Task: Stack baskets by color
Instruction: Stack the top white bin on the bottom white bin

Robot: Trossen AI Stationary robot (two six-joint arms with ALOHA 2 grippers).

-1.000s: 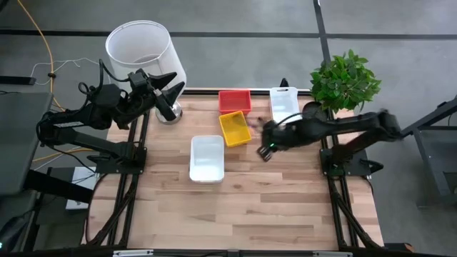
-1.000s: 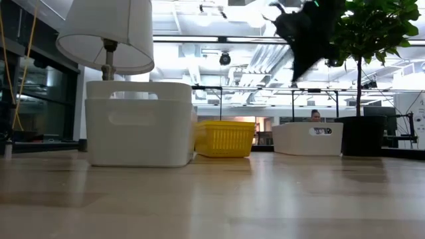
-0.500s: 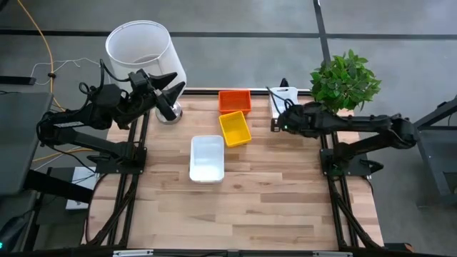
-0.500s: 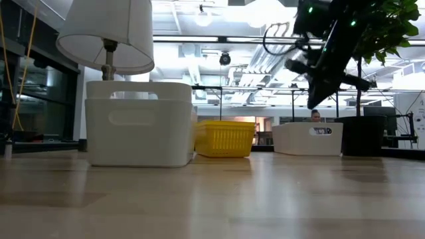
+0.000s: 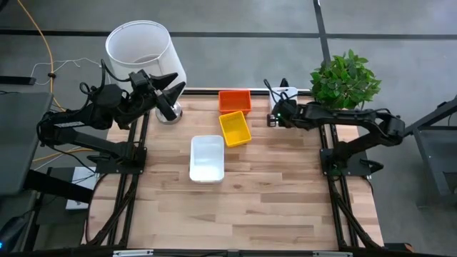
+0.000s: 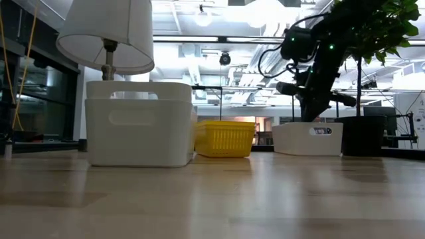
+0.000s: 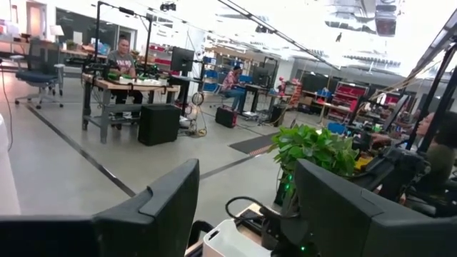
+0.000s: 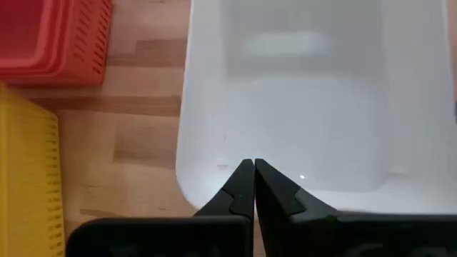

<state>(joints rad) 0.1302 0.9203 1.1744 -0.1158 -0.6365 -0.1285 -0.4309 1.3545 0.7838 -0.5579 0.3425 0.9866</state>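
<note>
A red basket stands at the table's far edge, with a yellow basket just in front of it. One white basket rests near the middle. Another white basket sits at the far right beside the plant. My right gripper is shut and slants down over that basket's near end, next to its rim. My left gripper is open and raised level beside the lamp shade, holding nothing. My right gripper's shut fingertips stand at the inner side of the far white basket's near end wall, coming from above on a slant. Whether they touch the wall or hover over it, I cannot tell.
A potted plant stands at the far right corner, close behind my right arm. The lamp's base sits at the far left corner. The near half of the wooden table holds nothing.
My right gripper has swung from beside the yellow basket toward the table's far edge and come down over the far white basket's near end, rolling as it went. It stays shut. The baskets have not moved.
</note>
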